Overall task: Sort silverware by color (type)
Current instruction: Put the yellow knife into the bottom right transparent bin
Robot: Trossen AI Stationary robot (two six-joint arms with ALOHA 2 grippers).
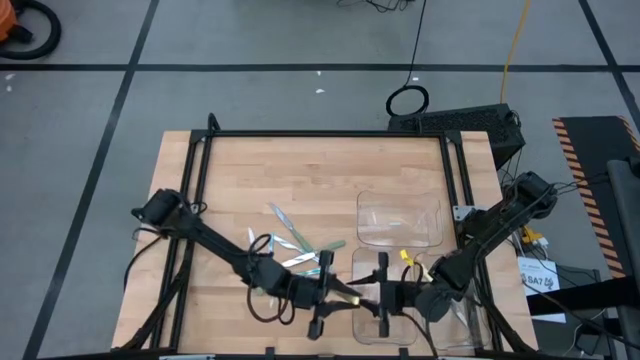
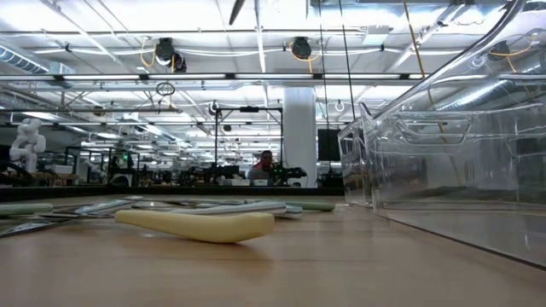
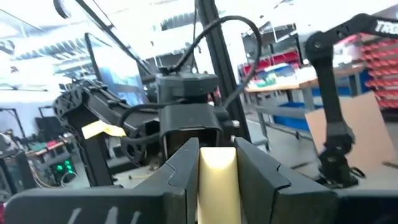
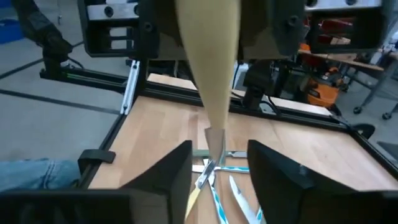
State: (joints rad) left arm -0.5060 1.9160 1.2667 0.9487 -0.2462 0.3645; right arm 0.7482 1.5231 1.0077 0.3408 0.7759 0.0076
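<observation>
A yellow-handled utensil [image 4: 208, 68] hangs in the air near the table's front edge, over a clear tray [image 1: 440, 325]. My left gripper [image 1: 338, 292] is shut on it. My right gripper [image 1: 376, 297] faces it from the right, open. Its fingers [image 4: 168, 180] stand near the utensil's yellow handle end without touching it. More silverware [image 1: 290, 243] with green and blue handles lies in a loose heap on the wood left of centre. Another yellow-handled piece [image 2: 196, 224] lies flat on the table. My left gripper pinches the utensil's yellow handle [image 3: 217, 177] between its two fingers. The fingers come in about level from the table's left and lie along the handle. The utensil is lifted clear and sticks out toward my right gripper, handle end first.
A second clear tray [image 1: 400, 218] stands behind the first at the right of the table. A black frame [image 1: 325, 134] runs round the table's far and side edges. Bare wood lies at the far left.
</observation>
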